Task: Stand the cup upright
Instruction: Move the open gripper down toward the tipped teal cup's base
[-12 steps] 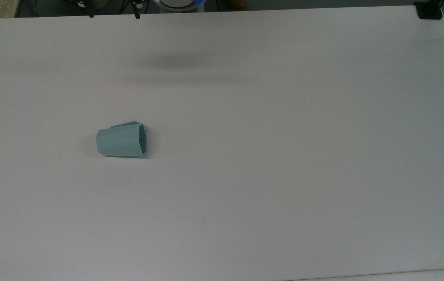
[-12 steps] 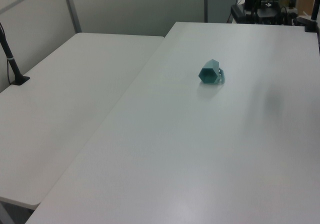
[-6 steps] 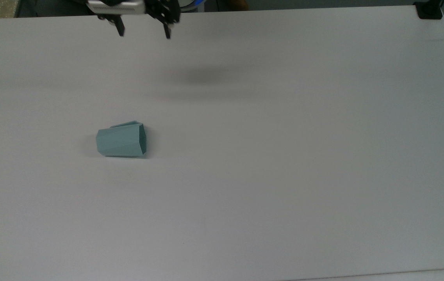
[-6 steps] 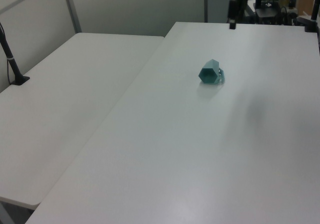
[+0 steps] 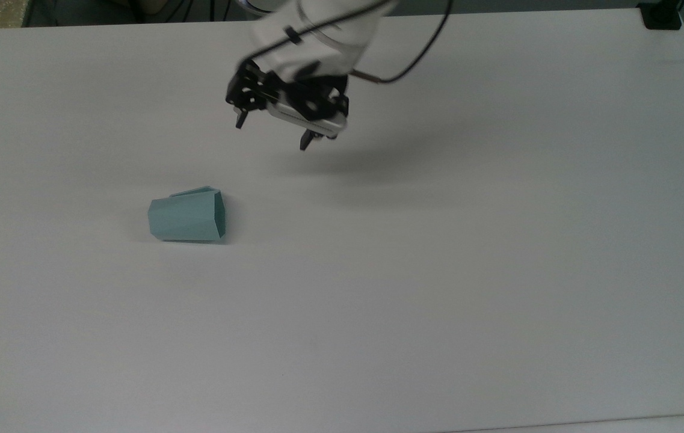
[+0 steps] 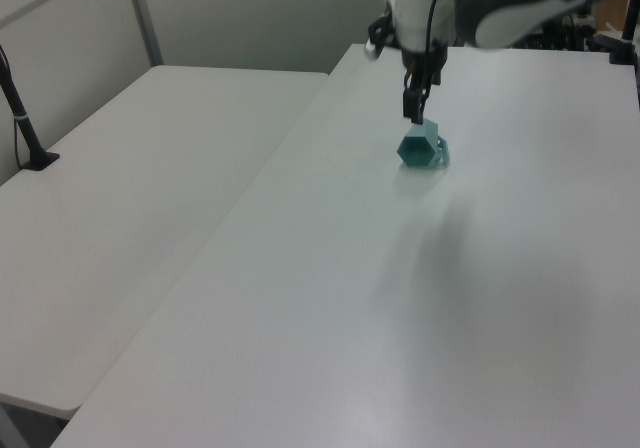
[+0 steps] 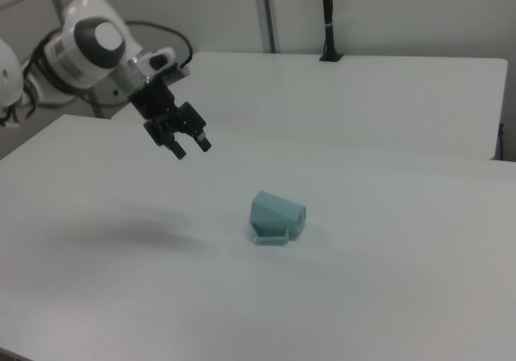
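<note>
The pale teal cup (image 5: 187, 215) lies on its side on the white table (image 5: 438, 270), left of centre in the top view, with its polygonal mouth facing the top view's right. Its open mouth faces the camera in the left view of the cup (image 6: 421, 147). In the right view the cup (image 7: 276, 214) rests with its handle against the table. My gripper (image 5: 271, 133) hangs open above the table, up and to the right of the cup in the top view, and holds nothing. In the left view the gripper (image 6: 391, 80) hovers just behind the cup. The gripper (image 7: 192, 149) sits left of the cup in the right view.
A second white table (image 6: 140, 178) adjoins along the left view's left, with a black post (image 6: 22, 108) clamped on it. A black clamp (image 5: 659, 17) sits at the top view's upper right corner. The arm's cable (image 5: 414, 54) loops above the table.
The arm has swung in from the top view's upper edge toward the table's middle, bringing the open gripper closer to the cup. The cup has not moved.
</note>
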Controlling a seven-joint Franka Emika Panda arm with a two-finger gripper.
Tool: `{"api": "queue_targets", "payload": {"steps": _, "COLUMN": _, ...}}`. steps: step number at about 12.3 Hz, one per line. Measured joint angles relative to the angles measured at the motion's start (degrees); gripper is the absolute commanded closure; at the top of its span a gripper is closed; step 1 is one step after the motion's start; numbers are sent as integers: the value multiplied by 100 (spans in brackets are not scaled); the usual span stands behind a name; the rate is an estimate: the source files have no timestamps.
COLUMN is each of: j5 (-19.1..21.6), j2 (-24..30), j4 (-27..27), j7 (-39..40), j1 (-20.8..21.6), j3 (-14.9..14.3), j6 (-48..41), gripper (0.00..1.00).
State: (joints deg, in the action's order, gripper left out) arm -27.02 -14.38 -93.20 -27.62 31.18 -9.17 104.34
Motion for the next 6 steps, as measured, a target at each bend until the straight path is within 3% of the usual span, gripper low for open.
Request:
{"api": "queue_targets", "payload": {"steps": 1, "j5": -807, "j2": -311, "j4": 2, "j7": -592, "j1": 58, "j3": 231, "j6": 1, "gripper": 0}}
{"api": "queue_targets", "payload": {"steps": 4, "j5": -2243, "j2": -900, "j4": -23, "j7": -1572, "j1": 67, "j3": 516, "j6": -2, "gripper": 0}}
{"api": "queue_targets", "payload": {"steps": 6, "j5": -2783, "j2": -1275, "j4": -13, "j7": -1792, "j1": 59, "j3": 538, "j6": -2, "gripper": 0}}
